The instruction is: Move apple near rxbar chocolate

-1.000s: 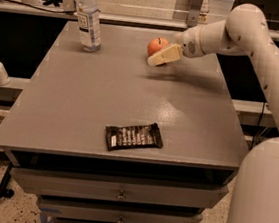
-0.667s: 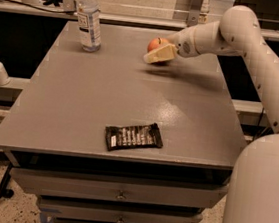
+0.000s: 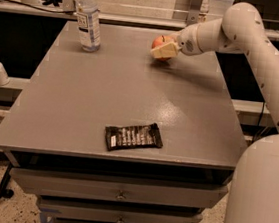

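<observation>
Camera view: gripper [image 3: 163, 47] clasps the apple [image 3: 159, 39] at the table's [image 3: 55, 99] far side. Up front, rxbar chocolate [image 3: 133, 136] lies lengthwise left-to-right, right end tilted slightly back.

apple [image 3: 159, 39] 1 | rxbar chocolate [image 3: 133, 136] 1 | water bottle [image 3: 88, 19] 1 | hand [image 3: 164, 49] 1, holding apple

nothing can be read: white print on the flat black snack-bar wrapper [image 3: 133, 136] and the label [image 3: 83, 21] on the clear plastic bottle [image 3: 90, 36] are too small. the gripper [image 3: 162, 49] is at the round red-orange apple [image 3: 159, 39].
</observation>
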Robot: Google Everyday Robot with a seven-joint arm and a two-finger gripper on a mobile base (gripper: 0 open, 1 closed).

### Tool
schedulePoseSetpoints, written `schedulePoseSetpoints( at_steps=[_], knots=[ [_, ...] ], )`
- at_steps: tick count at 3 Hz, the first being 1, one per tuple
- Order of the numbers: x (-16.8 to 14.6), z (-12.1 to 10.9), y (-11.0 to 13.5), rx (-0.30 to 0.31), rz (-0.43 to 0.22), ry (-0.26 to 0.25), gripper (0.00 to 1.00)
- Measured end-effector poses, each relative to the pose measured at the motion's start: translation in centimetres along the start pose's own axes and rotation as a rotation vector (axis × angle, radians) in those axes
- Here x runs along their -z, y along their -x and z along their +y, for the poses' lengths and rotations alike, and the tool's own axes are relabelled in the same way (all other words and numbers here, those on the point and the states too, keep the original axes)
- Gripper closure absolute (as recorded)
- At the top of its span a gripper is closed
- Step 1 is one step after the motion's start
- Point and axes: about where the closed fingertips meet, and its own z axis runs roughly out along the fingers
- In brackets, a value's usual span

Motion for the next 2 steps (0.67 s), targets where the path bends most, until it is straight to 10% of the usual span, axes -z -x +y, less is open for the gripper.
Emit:
schedulePoseSetpoints(
  at_steps=[2],
  knots=[
    [7.4, 2.6, 1.0, 0.058, 0.044, 0.081, 1.0]
  ],
)
